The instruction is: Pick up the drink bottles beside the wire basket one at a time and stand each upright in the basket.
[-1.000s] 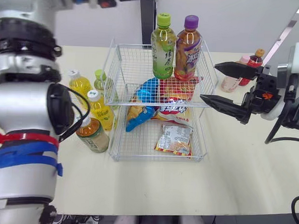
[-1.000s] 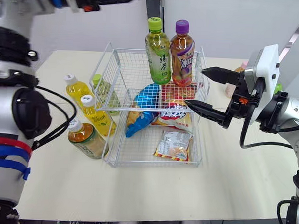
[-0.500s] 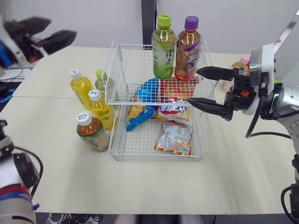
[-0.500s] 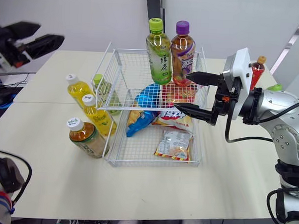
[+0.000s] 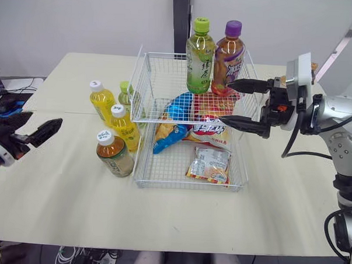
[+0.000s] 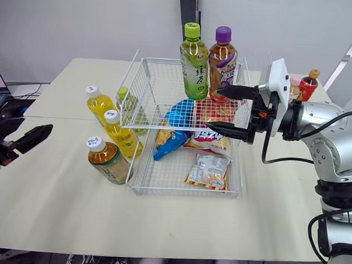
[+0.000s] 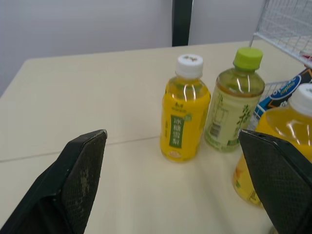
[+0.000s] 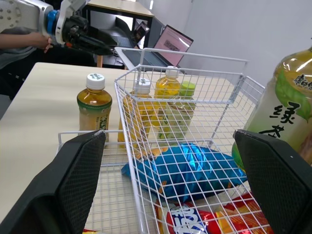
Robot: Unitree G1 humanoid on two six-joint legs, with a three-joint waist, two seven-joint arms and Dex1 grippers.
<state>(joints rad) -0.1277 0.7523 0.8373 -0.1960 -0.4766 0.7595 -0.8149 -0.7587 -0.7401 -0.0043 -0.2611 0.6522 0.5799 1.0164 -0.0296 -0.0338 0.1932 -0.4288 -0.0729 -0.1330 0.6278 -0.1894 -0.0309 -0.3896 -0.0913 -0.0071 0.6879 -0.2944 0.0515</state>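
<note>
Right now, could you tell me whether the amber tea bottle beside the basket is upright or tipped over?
Upright: the amber tea bottle stands on its base on the table, white cap up, outside the wire basket.

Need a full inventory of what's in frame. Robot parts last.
table: 1, cream, under everything
wire basket: 1, white, two tiers, table centre
green-capped bottle: 1, green, upright on upper tier
purple-capped bottle: 1, amber, upright beside it
yellow bottle: 1, left of basket
second yellow bottle: 1, left of basket
pale green bottle: 1, left of basket
amber bottle: 1, left of basket, nearest
red bottle: 1, behind right arm
blue packet, red-and-white packet, silver packet: lower tier
laptop: 1, open, beyond table's left
left end effector: open, table's left edge
right end effector: open, basket's right rim
</note>
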